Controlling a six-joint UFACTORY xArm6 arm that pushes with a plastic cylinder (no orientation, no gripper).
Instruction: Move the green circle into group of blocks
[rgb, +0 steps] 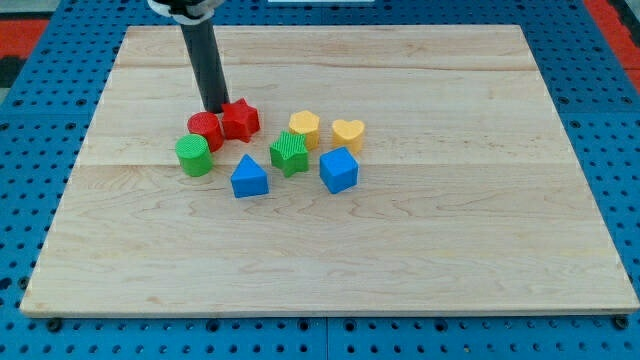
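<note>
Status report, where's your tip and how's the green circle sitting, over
My tip sits behind red circle and red star. Green circle at cluster's left edge, touching red circle. Nothing blocking.

Bright, even overhead light. Soft short shadows under blocks. Mild sheen on wooden board (400, 230) toward top edge. Focus sharp centre to corners. No motion blur. Slight perspective taper, top edge narrower.

Green circle (194, 156) sitting at the left edge of the block group.
It is standing upright as a short ribbed cylinder on the wooden board, lying just below and nearly touching the red cylinder (205, 129), with the blue triangle (249, 177) resting near its lower right and the green star (289, 153) further right.
</note>
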